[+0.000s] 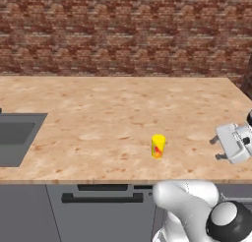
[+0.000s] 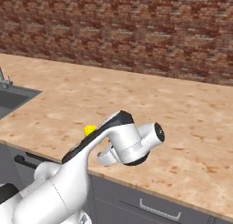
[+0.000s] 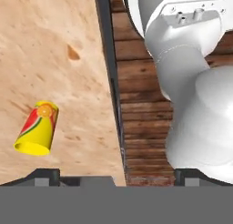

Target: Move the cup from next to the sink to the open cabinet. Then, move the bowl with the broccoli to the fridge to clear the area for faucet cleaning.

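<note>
The yellow cup with a red mark stands upright on the wooden counter, well to the right of the sink. My gripper hovers low over the counter to the right of the cup, apart from it, pointing toward it. In the hand view the gripper is open with nothing between its fingers, and the cup lies ahead near the left fingertip. From the right base view the arm hides most of the cup. The faucet stands behind the sink. Bowl, broccoli, fridge and open cabinet are out of view.
A brick wall backs the counter. Grey drawer fronts with a dark bar handle run below the counter's front edge. My own arm reaches over that front edge.
</note>
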